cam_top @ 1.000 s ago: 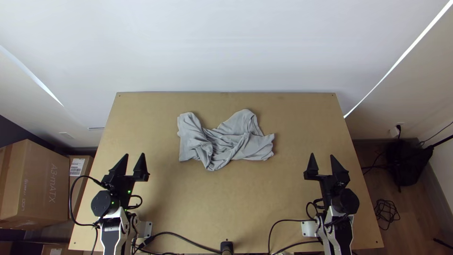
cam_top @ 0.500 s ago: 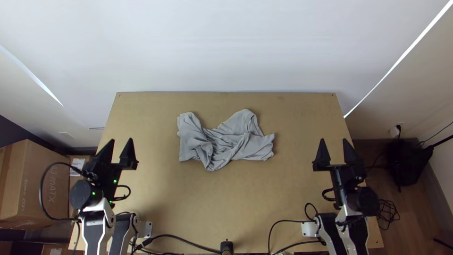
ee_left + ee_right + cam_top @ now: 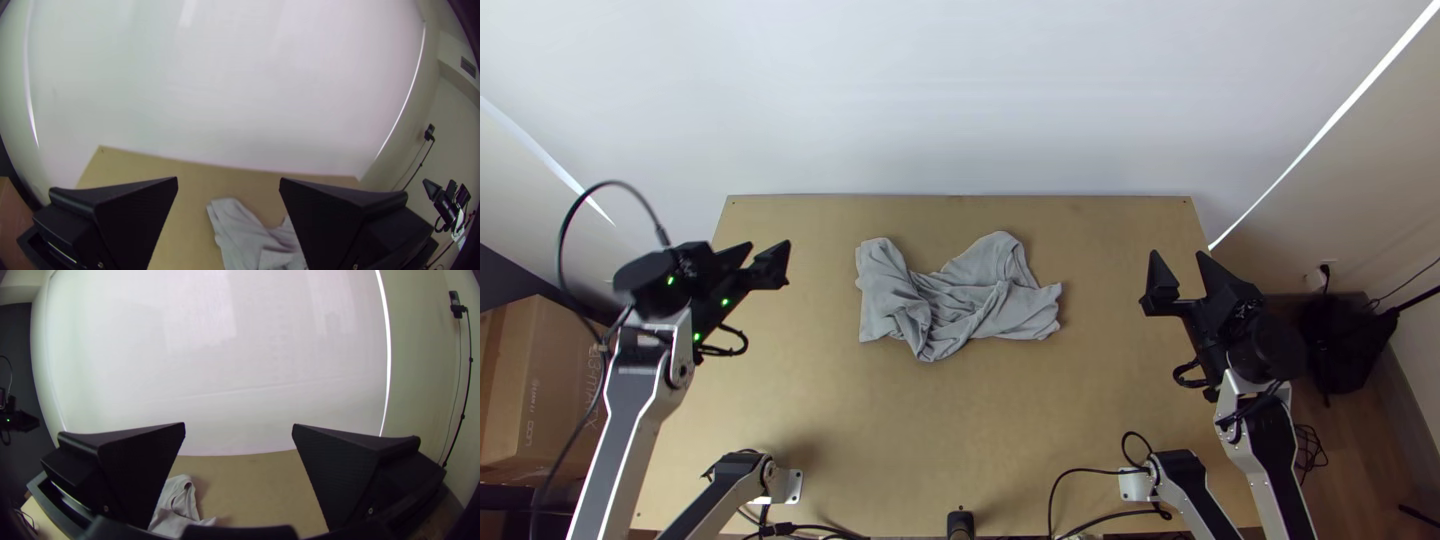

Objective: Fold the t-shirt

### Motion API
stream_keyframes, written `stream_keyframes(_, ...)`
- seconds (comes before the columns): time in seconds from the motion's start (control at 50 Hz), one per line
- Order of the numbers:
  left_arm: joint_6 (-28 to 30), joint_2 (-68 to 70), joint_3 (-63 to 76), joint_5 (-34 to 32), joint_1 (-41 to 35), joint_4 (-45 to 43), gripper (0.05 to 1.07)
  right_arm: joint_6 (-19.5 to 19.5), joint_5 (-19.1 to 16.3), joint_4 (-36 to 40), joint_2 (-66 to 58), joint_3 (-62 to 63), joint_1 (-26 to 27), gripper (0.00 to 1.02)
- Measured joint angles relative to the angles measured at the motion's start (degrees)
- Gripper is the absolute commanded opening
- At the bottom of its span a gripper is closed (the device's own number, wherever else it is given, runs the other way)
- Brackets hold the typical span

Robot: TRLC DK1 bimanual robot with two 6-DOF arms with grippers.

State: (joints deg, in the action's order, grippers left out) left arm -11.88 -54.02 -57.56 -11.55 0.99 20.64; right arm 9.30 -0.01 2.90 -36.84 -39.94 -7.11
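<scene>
With jaws parted and empty, the left arm (image 3: 630,405) and right arm (image 3: 1270,450) flank the bunched grey t-shirt (image 3: 950,305) mid-worktop (image 3: 960,430) — probably so each can take one end.

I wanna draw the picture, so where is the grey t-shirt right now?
In the top view, the t-shirt lies bunched on the middle of the table's far half, between the left gripper and right gripper.
</scene>
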Motion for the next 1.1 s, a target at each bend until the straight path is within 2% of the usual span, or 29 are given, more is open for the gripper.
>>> stream_keyframes(0.2,-0.1,-15.4,-11.2,-0.5,-4.8,19.5,1.03,4.2,-0.9,7.6,-3.1,-3.4,0.0,0.99)
stream_keyframes(0.34,-0.3,-21.6,-12.4,-1.2,-7.6,22.9,1.03,6.9,-1.1,12.6,-6.2,-5.1,0.6,0.99)
stream_keyframes(0.52,-1.6,-24.9,-12.4,-5.7,-11.7,23.5,1.03,10.3,-1.1,16.6,-7.0,-5.9,2.1,0.99)
stream_keyframes(0.64,-2.3,-29.5,-12.4,-6.0,-13.3,23.4,1.03,12.4,-1.1,18.7,-7.3,-7.5,2.9,0.99)
stream_keyframes(0.9,-4.4,-33.1,-11.3,-6.0,-15.2,15.3,1.03,16.2,-1.1,22.6,-9.0,-10.1,3.9,0.99)
stream_keyframes(1.1,-4.7,-36.7,-10.9,-5.8,-17.4,12.4,1.02,18.4,-1.1,25.0,-9.5,-10.1,4.2,0.98)
